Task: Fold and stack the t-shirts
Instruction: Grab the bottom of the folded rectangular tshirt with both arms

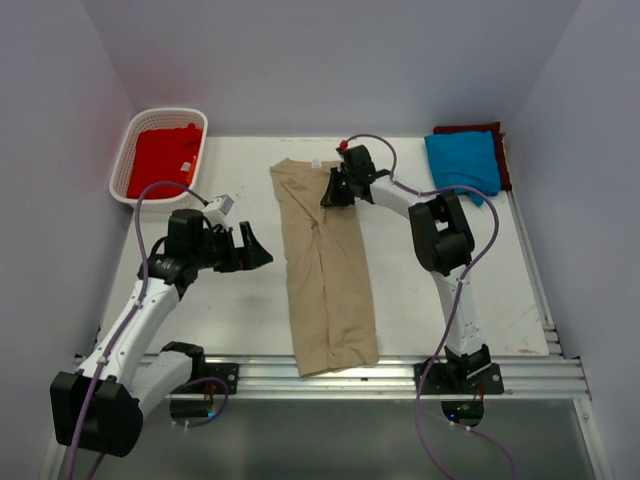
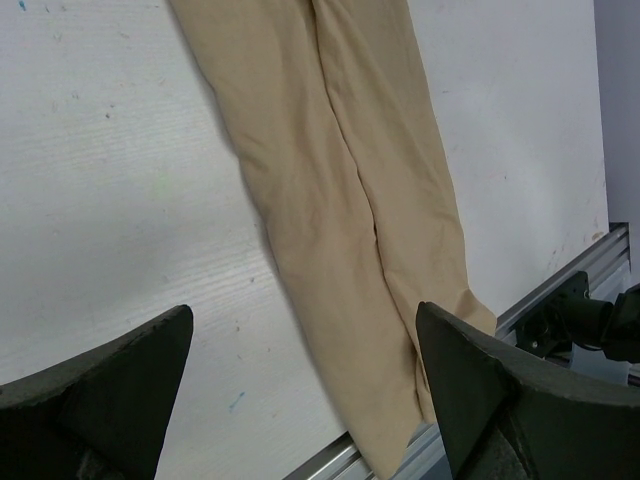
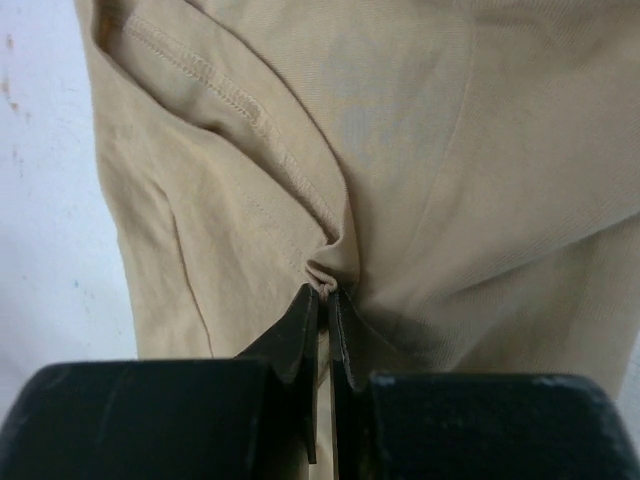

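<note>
While the tan t-shirt [image 1: 325,270] lay as a long folded strip down the middle of the table [image 1: 240,310], I had the right gripper [image 3: 322,300] pinching a pucker of it near the far end, arm reaching forward and angled left. The left gripper [image 1: 252,250] hovered beside the strip, jaws spread, holding nothing. The white lattice basket [image 1: 125,160] at far left held the red t-shirt [image 1: 165,160]. The blue t-shirt [image 1: 462,165] lay on the maroon t-shirt [image 1: 470,128] at far right.

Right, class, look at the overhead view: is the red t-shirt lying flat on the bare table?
No, the red t-shirt lies inside the white lattice basket at the far left.
</note>
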`<act>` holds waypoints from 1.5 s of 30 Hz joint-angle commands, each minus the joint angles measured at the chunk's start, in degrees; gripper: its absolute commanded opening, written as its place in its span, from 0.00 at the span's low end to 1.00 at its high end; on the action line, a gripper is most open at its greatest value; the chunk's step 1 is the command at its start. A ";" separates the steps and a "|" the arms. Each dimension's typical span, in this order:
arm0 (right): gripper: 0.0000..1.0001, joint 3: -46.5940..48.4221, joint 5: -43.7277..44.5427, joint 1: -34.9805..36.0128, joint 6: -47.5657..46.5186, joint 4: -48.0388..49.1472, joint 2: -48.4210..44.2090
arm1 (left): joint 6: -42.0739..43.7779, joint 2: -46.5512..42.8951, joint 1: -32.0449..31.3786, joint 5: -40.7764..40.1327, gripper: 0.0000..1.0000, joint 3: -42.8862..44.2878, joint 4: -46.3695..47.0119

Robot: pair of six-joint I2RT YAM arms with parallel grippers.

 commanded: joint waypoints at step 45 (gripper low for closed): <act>0.00 -13.47 -29.09 4.96 2.94 16.44 -2.29 | 0.27 -0.73 -0.13 -0.30 0.96 -3.27 3.83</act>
